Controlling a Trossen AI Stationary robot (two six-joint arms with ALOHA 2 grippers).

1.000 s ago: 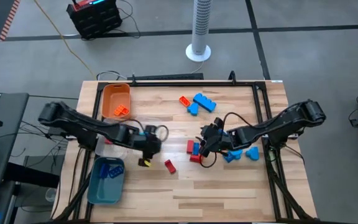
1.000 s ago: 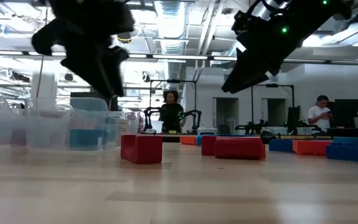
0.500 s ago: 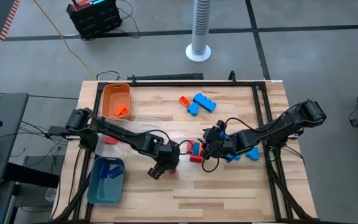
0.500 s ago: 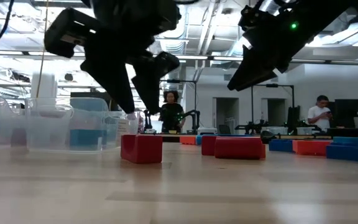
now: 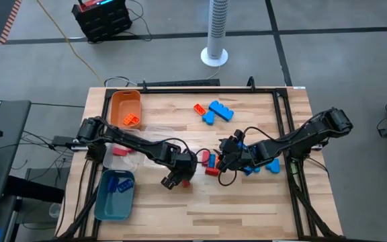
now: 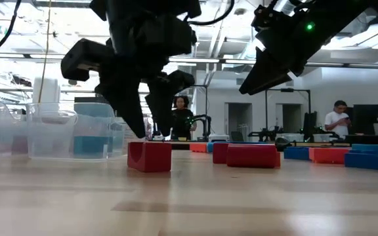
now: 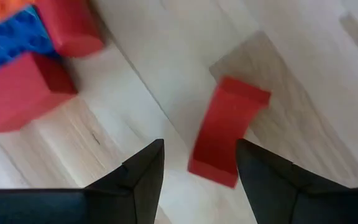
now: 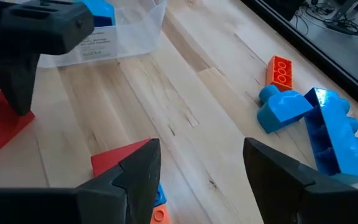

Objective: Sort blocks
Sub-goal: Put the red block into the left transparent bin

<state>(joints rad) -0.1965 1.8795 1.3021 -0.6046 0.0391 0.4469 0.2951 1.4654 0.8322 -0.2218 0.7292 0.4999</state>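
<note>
My left gripper (image 5: 175, 179) is open and low over a lone red block (image 5: 185, 180) lying flat on the table near its middle. In the left wrist view the block (image 7: 227, 132) lies between the two fingers, its lower end close to one finger (image 7: 260, 171); I see no touch. In the low view the fingers (image 6: 136, 121) reach down to the block's (image 6: 149, 156) top. My right gripper (image 5: 222, 160) is open and hovers above a cluster of red blocks (image 5: 210, 163), with blue blocks (image 5: 261, 165) beside it.
An orange tray (image 5: 125, 109) with orange blocks, a clear tray (image 5: 121, 153) holding a red block and a teal tray (image 5: 115, 195) with blue blocks line the table's left side. Blue and orange blocks (image 5: 215, 111) lie toward the far edge. Bare wood lies along the near edge.
My left gripper has swung from beside the clear tray toward the table's right and near edge, to the lone red block, and has come down until its fingers stand on either side of it. The block has not moved.
</note>
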